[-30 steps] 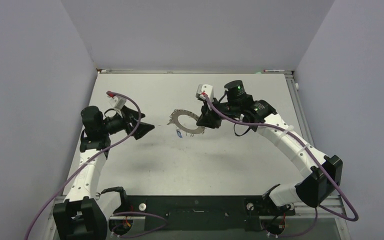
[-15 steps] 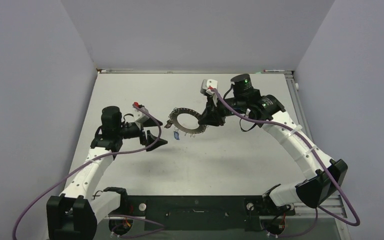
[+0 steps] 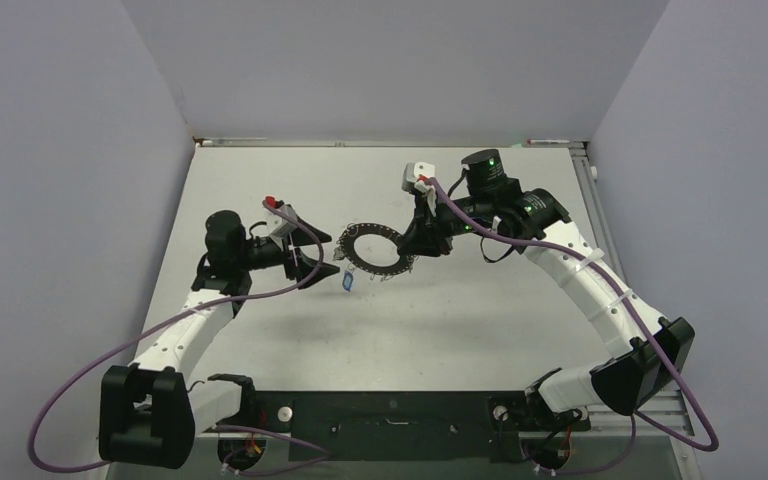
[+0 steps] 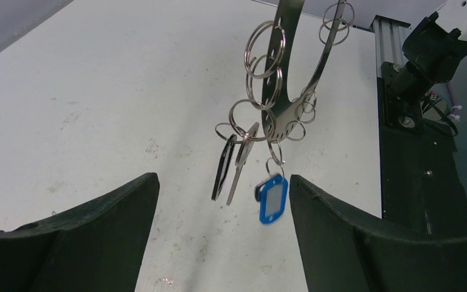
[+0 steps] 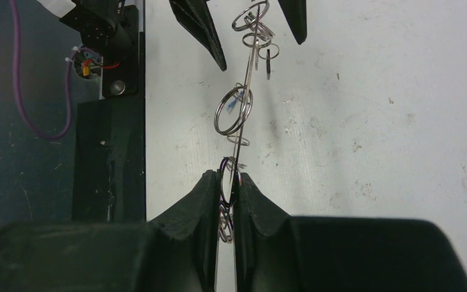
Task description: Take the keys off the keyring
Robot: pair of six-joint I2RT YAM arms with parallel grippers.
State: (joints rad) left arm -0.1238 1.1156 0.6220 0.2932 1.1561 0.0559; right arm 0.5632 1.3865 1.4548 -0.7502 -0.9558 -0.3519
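Note:
The keyring point(image 3: 374, 265), a flat grey ring with wire loops along its rim, hangs above the table. My right gripper point(image 3: 412, 243) is shut on its right rim, and the right wrist view shows it edge-on point(image 5: 249, 73) between the closed fingers point(image 5: 229, 176). From its left end dangle the keys: a dark one point(image 4: 224, 167), a silvery one point(image 4: 240, 161) and a blue plastic tag point(image 4: 273, 199), also seen from above as the blue tag point(image 3: 348, 282). My left gripper point(image 3: 322, 262) is open beside that end. The keys hang between its spread fingers point(image 4: 222, 179), touching neither.
The white table point(image 3: 440, 320) is walled on three sides. A black base rail point(image 3: 390, 415) runs along the near edge and shows as the rail point(image 4: 425, 170) at the right of the left wrist view. Purple cables point(image 3: 90, 385) trail from both arms.
My left arm has swung right, up to the keyring's left end, and its jaws have narrowed a little. The right gripper lifted the ring slightly; the keys now hang free.

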